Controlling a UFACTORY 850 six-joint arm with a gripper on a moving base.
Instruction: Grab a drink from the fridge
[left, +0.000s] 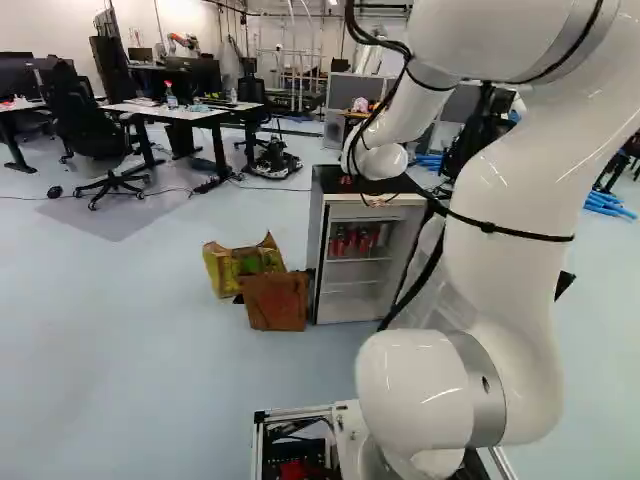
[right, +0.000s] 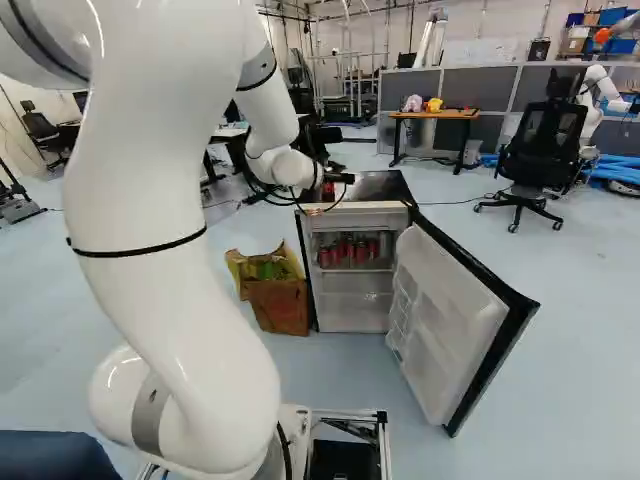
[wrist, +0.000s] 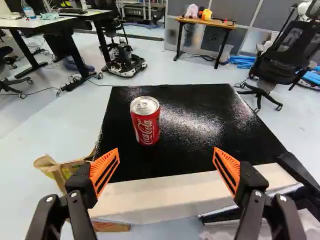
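At the top of the fridge in the right base view is my gripper (right: 341, 179), partly hidden by its own wrist. In the wrist view the gripper (wrist: 166, 155) is open, with nothing between its orange pads. A red can (wrist: 145, 121) stands upright on the black fridge top (wrist: 195, 120), ahead of the fingers and nearer the one on the crate side. The fridge (right: 350, 215) stands with its door (right: 455, 320) swung open. Several red cans (right: 350, 252) sit on its upper shelf; the lower compartment's contents cannot be made out.
A yellow crate (left: 226, 272) and a brown box (left: 275, 302) stand beside the fridge, opposite the open door. Farther off are desks (left: 190, 113), a small wooden table (right: 434, 114), an office chair (right: 540, 150) and another robot (right: 598, 85).
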